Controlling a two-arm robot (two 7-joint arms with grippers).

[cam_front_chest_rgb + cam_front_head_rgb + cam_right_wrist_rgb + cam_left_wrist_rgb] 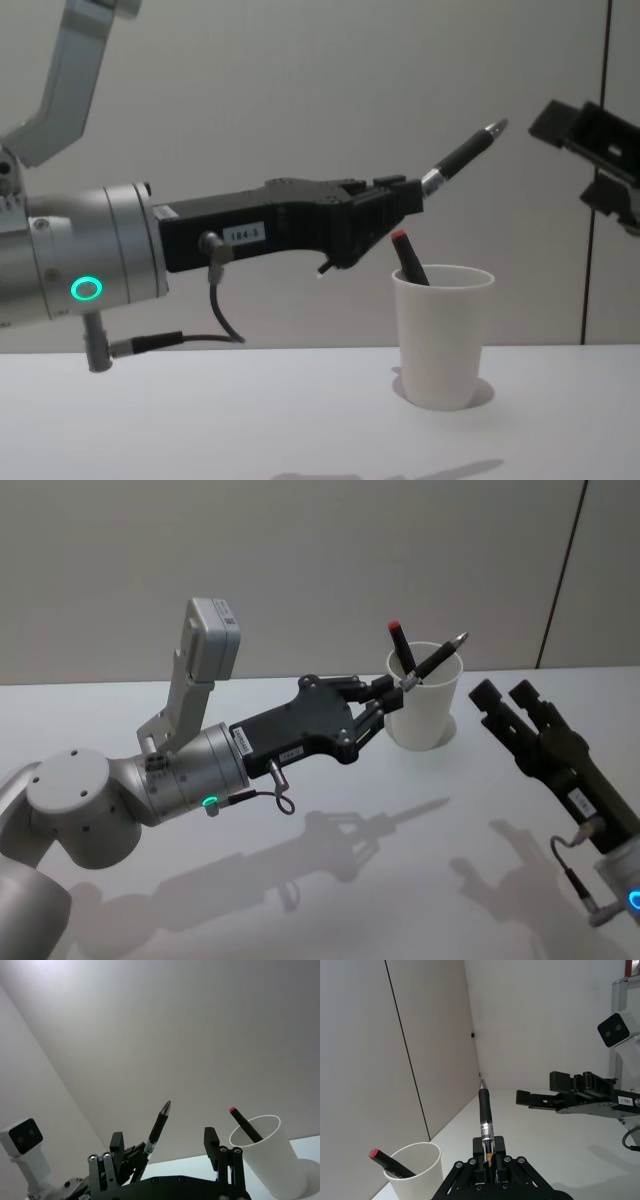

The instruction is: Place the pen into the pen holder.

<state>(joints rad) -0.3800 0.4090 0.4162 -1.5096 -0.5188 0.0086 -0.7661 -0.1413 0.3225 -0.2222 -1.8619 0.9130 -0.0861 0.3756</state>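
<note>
My left gripper (393, 693) is shut on the lower end of a black pen (435, 660) with a silver tip. It holds the pen tilted, tip up, above the near-left rim of the pen holder (425, 710), a white paper cup. From the chest view the pen (460, 160) is clear above the pen holder (440, 335). A red-capped marker (401, 646) stands inside the cup. My right gripper (506, 696) hovers open and empty to the right of the cup. In the left wrist view the pen (485, 1107) rises from my left gripper (489, 1149).
The white table (380, 880) stretches in front of the cup. A light wall (300, 560) with a dark vertical seam (560, 570) stands close behind. My right gripper (590, 140) hangs high at the right, above cup height.
</note>
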